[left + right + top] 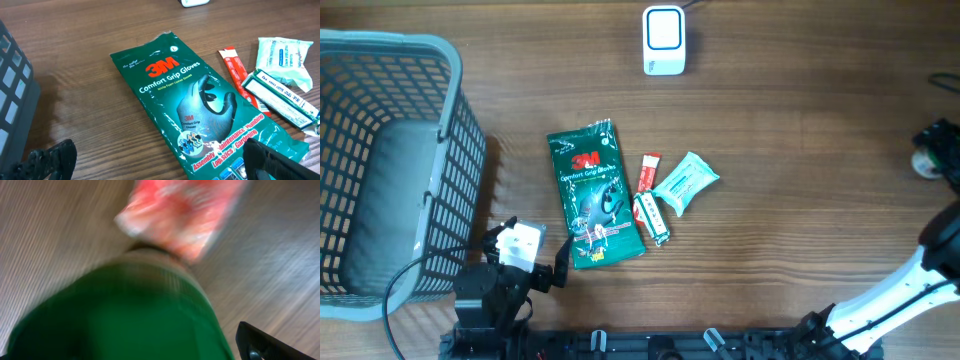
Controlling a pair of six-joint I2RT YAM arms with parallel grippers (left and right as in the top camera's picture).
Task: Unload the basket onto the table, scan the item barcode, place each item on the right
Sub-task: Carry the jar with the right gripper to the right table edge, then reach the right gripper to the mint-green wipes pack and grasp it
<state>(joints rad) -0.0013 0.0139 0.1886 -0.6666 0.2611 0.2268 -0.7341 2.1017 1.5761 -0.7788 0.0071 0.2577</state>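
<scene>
The white barcode scanner (pixel 663 40) stands at the far middle of the table. A green 3M gloves pack (pixel 595 195) (pixel 200 105) lies flat in the middle. My left gripper (pixel 532 255) (pixel 160 167) is open just short of the pack's near end, and its right finger (pixel 270 160) hovers over the pack's lower corner. At the right edge, my right gripper (pixel 938 138) is over a small round green-and-white item (pixel 925 163). The right wrist view is blurred: a green item fills the lower part, with a separate red-and-white packet beyond, and one finger (pixel 260 345) stands clear of it.
A grey mesh basket (pixel 445 120) takes up the left side. Beside the gloves pack lie a red stick packet (pixel 648 172) (pixel 232 62), a white-and-green box (pixel 652 218) (pixel 280 97) and a pale wipes pack (pixel 686 181) (pixel 282 57).
</scene>
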